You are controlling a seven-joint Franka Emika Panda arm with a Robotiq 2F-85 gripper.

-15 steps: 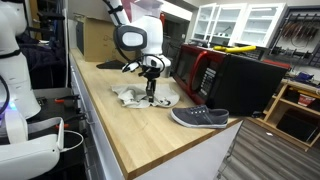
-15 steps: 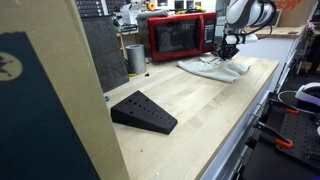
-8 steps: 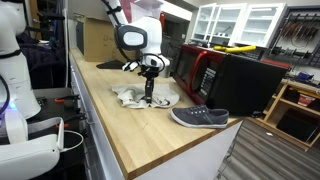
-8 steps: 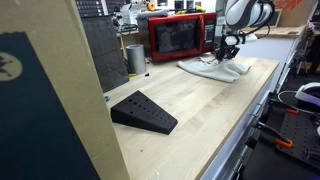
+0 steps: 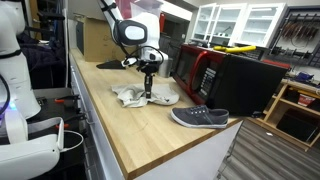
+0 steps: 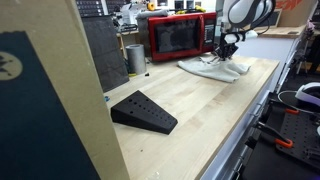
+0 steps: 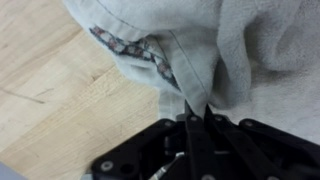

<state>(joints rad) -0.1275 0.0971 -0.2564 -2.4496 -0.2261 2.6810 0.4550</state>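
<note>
On the wooden table (image 5: 118,135) we see a pale cloth (image 5: 133,97) lying crumpled toward the far end. The gripper (image 5: 148,92) stands over the heap, its jaws drawn nearly together on a raised fold of the fabric, as the wrist view shows close up. We judge the cloth light, soft and limp: it should sag and drape from any one pinch, and loose parts may drag across the smooth wood. The hemmed edge with the patterned trim (image 7: 130,48) looks thicker, so we think a hold there, or on a bunched fold, would slip least. Further right stands a red microwave (image 5: 193,68), and a grey shoe (image 5: 200,117) lies apart from the cloth.
</note>
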